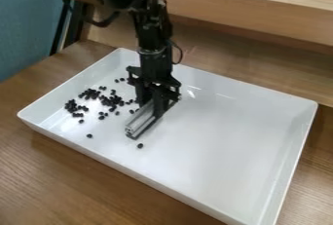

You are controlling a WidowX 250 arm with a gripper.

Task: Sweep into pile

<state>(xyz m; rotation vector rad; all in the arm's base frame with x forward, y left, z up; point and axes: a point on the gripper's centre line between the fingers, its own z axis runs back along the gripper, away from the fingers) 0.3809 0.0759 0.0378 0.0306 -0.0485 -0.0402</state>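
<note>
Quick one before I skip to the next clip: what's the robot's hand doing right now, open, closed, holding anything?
Hand: closed on the grey bar.

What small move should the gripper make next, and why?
Probably shift the metal bar slightly toward the stray black piece just past its near end: that piece lies apart from the loose cluster, beyond the bar's reach as it sits now.
</note>
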